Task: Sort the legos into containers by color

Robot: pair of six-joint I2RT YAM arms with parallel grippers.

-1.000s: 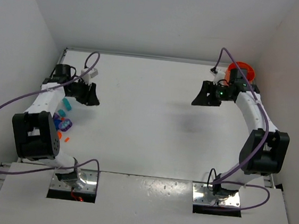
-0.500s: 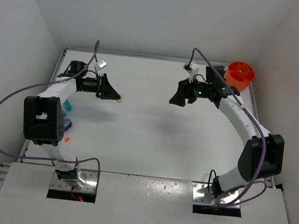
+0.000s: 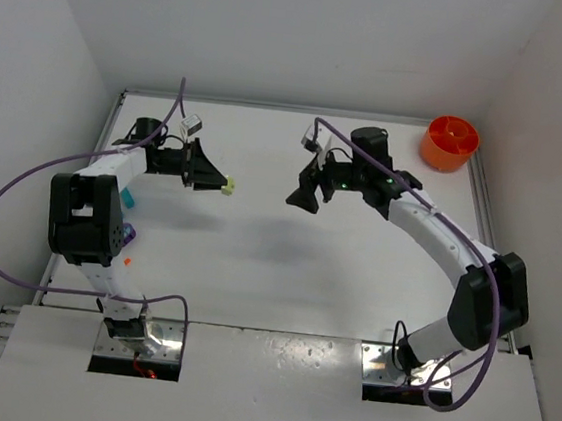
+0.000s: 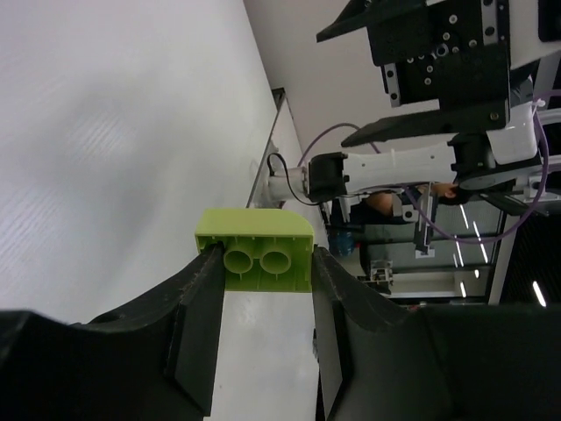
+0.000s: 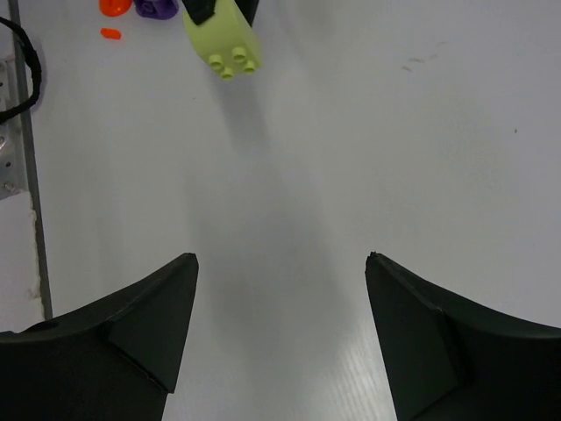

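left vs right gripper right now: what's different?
Left gripper is shut on a lime lego; right gripper is open and holds nothing. The left's jaws stand narrow, at lego width; the right's are spread wide. Shared: black fingers, both raised off the table, pointing at each other across its middle.

Tub [image 3: 449, 143]: far right corner of the table [image 3: 255, 268].
Loose bricks [image 3: 128, 230]: along the table's left edge.
Held brick [image 3: 227, 187]: between the left gripper [image 3: 218, 183] fingers, left of centre.
Right gripper [image 3: 305, 195]: right of that brick, apart.
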